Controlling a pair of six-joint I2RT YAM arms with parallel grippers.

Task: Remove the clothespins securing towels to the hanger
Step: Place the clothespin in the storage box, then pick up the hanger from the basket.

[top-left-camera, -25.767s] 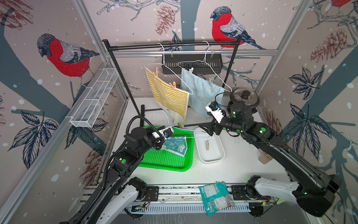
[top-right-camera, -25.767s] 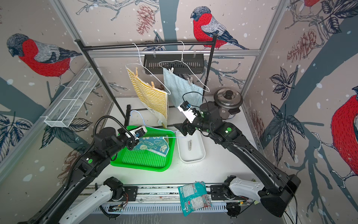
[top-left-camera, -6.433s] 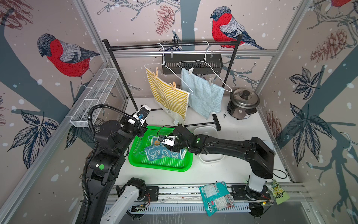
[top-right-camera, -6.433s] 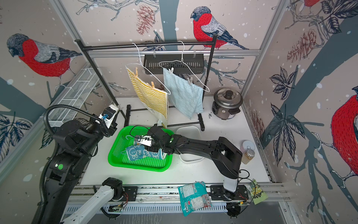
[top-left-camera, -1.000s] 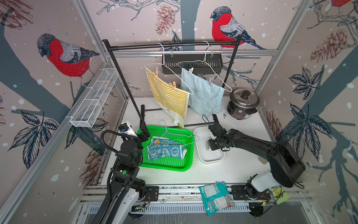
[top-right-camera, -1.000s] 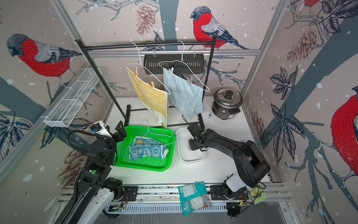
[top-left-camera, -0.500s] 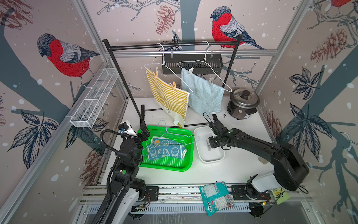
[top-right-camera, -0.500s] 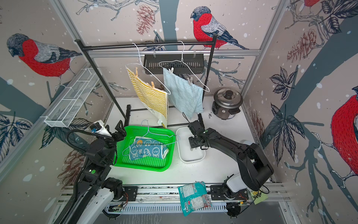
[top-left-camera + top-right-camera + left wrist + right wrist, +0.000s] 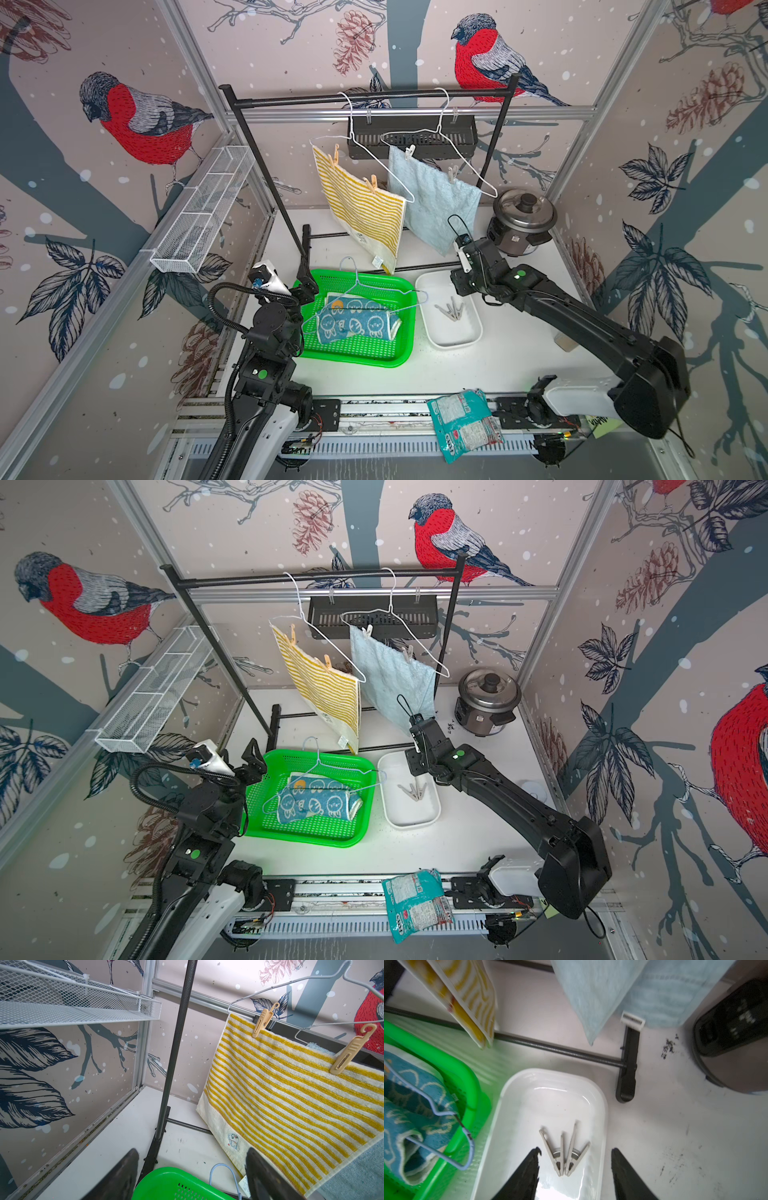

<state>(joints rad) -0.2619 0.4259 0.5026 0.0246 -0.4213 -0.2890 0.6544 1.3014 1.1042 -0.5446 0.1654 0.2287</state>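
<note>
- Your right gripper (image 9: 575,1150) is gaping empty above two pale grey plastic clothespins (image 9: 451,309) lying in the white oblong tray (image 9: 455,340).
- Your left gripper (image 9: 191,1151) is gaping empty too, its fingers (image 9: 122,1176) being cut off.

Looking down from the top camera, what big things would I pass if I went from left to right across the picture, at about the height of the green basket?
White wire shelf → green basket → white tray with loose clothespins in it → rice cooker.
</note>
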